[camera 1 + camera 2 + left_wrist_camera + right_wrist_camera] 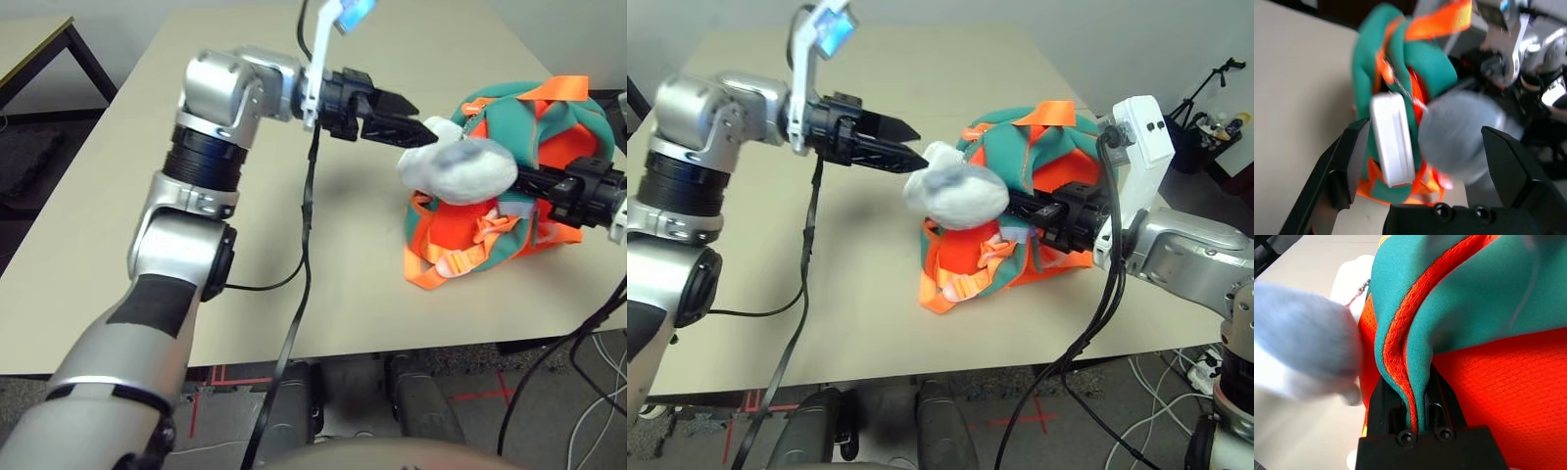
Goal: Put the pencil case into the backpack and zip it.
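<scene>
Presently we find the left gripper [1430, 152] with its jaws spread wide and empty, and the pencil case [1393, 139] standing on edge at the mouth of the backpack [509, 127], only partly in. The right gripper [1418, 404] is clamped on the backpack's teal edge. We judge the case may tip out; the plush toy [458, 166] crowds the opening.

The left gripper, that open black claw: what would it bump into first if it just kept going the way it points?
Probably the grey plush toy hanging off the backpack, straight ahead of the left gripper. The white pencil case lies close beside that line; depth is hard to judge.
</scene>
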Robot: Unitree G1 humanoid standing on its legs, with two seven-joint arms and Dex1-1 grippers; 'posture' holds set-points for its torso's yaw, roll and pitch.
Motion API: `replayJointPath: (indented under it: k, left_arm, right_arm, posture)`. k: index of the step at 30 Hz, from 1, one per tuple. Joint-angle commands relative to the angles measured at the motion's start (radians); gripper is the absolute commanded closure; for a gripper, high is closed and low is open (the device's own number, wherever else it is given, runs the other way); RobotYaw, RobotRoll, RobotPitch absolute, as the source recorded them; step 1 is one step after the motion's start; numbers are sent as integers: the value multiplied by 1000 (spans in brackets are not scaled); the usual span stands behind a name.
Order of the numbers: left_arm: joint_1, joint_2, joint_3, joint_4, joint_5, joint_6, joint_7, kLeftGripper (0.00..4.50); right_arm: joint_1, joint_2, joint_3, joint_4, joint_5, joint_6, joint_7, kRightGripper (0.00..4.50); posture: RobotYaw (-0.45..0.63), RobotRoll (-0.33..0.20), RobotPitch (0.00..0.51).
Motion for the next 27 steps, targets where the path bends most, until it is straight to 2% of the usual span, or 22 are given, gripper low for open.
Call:
replayJointPath:
  k: [1, 11, 18, 27]
  left_arm:
    - [-12, 13, 1, 38, 8, -37, 18, 949]
    - [16, -28, -46, 101, 49, -127, 44, 4402]
    - [4, -72, -60, 190, 79, -187, 45, 4500]
    - [0, -87, -73, 179, 73, -173, 25, 4500]
  right_arm:
    - [-10, 6, 24, 1, -12, 3, 20, 4258]
    - [-18, 7, 20, 5, -26, 11, 33, 4258]
    - [-12, 11, 15, -4, -22, 11, 24, 4258]
    - [-2, 16, 9, -10, -20, 7, 17, 4258]
  posture:
    - [-89, 0, 106]
    - [-104, 0, 103]
    - [-114, 0, 102]
    - [-121, 0, 98]
